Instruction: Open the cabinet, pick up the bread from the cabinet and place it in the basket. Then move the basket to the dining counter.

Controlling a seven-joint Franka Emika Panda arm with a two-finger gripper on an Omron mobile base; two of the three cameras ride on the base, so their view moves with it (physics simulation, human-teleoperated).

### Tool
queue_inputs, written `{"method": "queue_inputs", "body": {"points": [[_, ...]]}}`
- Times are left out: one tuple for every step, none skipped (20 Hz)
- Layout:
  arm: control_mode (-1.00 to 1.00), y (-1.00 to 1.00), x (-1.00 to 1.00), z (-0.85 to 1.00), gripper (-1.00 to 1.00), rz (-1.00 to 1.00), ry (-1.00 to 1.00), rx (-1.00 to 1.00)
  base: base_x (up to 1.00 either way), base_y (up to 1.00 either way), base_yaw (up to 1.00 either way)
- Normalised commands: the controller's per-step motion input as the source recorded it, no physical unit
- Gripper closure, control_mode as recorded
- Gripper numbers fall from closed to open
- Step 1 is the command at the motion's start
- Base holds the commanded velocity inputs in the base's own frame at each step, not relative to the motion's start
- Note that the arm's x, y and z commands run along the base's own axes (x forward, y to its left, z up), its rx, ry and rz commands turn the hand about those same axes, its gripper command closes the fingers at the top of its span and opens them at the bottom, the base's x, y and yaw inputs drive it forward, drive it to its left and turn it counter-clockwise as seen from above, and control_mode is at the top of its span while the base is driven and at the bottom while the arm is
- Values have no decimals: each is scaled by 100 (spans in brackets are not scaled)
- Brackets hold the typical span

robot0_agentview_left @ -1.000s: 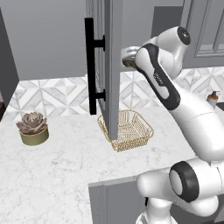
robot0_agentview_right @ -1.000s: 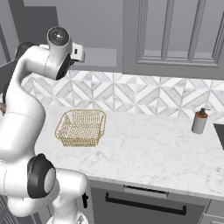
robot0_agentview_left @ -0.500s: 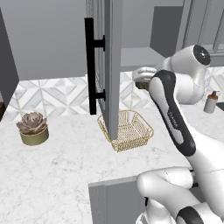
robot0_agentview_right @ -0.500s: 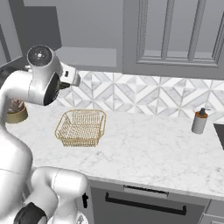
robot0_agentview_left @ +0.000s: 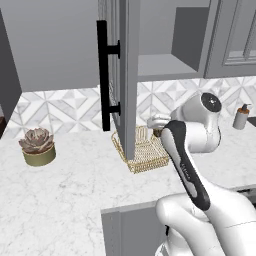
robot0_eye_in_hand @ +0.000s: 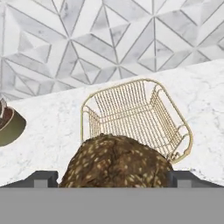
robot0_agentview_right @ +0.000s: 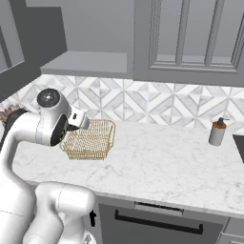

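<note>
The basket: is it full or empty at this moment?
Empty. The hand view shows bare mesh inside the basket; the bread sits between the gripper's fingers, above it.

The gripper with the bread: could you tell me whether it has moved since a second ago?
Yes: the gripper, shut on the bread, has come down from the open cabinet toward the basket.

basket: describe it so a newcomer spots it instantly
Find the marble worktop under the grey wall cabinets. The basket sits there against the patterned tile backsplash, below the open cabinet door. It's the one gold wire-mesh thing there, rectangular with flared sides.
</note>
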Motion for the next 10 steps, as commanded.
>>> {"method": "queue_inputs", "body": {"points": [[-100,2,100,-100,100,-3,30,1,0,0,0],[-100,4,100,-100,100,-3,29,0,0,0,0],[-100,10,76,-100,100,-2,23,0,0,0,0],[-100,9,49,-100,100,-2,17,0,0,0,0],[-100,32,9,-100,100,-4,10,4,0,0,0],[-100,11,21,-100,100,-5,0,5,0,0,0],[-100,0,43,-100,100,-5,0,7,0,0,0],[-100,0,79,-81,100,-7,0,5,0,0,0],[-100,0,100,-59,100,-5,0,3,0,0,0],[-100,0,84,-71,100,-3,0,4,0,0,0]]}}
